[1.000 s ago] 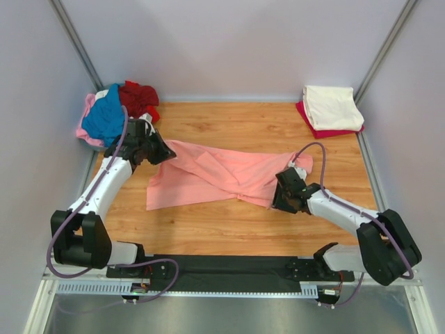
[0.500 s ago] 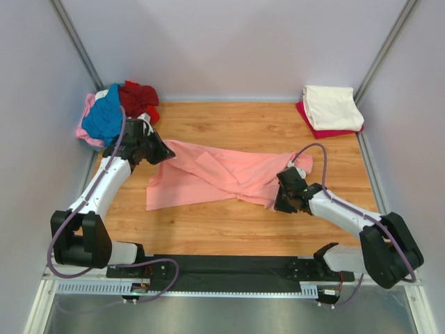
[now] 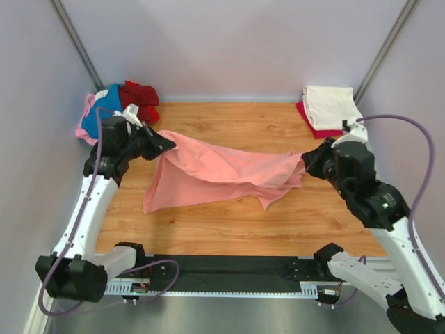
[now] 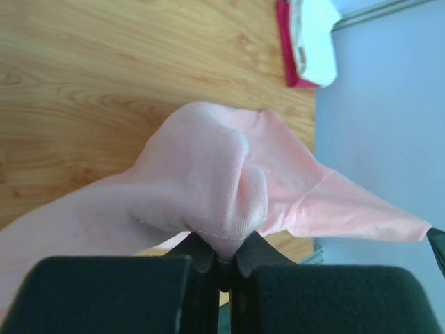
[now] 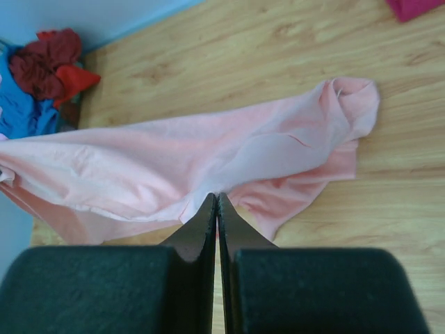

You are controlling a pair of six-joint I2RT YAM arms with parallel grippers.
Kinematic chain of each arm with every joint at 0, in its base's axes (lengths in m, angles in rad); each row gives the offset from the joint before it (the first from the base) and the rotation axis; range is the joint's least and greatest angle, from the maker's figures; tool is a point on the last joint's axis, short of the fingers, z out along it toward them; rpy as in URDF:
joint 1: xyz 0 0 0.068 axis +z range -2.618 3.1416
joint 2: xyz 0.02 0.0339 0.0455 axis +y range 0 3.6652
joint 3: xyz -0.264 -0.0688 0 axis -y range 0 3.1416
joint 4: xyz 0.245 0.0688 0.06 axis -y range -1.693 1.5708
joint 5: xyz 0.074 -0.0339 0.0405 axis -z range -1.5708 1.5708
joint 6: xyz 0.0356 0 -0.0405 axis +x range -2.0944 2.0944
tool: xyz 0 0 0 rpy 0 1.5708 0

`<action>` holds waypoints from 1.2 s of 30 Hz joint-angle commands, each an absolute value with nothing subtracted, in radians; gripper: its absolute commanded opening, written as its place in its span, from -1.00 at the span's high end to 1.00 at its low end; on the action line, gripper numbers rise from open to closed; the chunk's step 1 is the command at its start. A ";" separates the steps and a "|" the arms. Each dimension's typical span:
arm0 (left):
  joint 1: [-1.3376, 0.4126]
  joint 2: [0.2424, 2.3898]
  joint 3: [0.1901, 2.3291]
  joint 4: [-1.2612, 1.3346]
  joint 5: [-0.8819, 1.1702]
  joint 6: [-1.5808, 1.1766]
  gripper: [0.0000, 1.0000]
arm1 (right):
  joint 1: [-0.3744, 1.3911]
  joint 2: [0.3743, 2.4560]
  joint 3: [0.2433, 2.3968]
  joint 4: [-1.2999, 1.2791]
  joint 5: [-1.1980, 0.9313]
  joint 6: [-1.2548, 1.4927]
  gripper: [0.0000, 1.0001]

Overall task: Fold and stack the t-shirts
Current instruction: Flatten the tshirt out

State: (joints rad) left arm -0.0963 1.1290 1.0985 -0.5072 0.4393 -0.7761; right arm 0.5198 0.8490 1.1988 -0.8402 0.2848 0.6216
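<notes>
While both sets of fingers are clenched on it, one salmon-pink t-shirt (image 3: 222,174) hangs stretched across mid-frame over the table (image 3: 229,233).

At the garment's left end the left fingers (image 3: 167,144) pinch a bunched fold, and the right fingers (image 3: 306,161) pinch its right end. Both wrist views show cloth caught at the tips. The lower left edge trails down toward the wood, though contact cannot be confirmed, and one point of cloth droops right of centre. One loose heap sits at upper left of the frame, showing a blue shirt (image 3: 97,120), a dark red shirt (image 3: 138,97) and a pale pink shirt (image 3: 85,117). One folded stack of two sits at upper right, a cream shirt (image 3: 330,106) on a crimson shirt (image 3: 311,123), close to the table's corner. Bare wood lies open along the bottom of the frame, and at the top between heap and stack.
</notes>
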 commanded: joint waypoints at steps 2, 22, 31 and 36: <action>-0.071 1.008 1.144 -0.442 0.569 -0.916 1.00 | 0.514 0.802 1.385 -1.008 0.438 0.565 0.99; -0.052 0.588 0.881 0.430 0.701 -1.747 1.00 | 0.515 0.620 1.953 -1.097 0.627 0.381 0.99; -0.051 0.501 0.825 0.143 0.353 -1.677 0.90 | 0.554 0.924 1.942 -0.939 0.700 0.233 1.00; -0.051 0.678 0.838 -0.026 0.240 -1.706 0.72 | 0.482 1.231 1.953 -0.882 0.628 0.228 0.99</action>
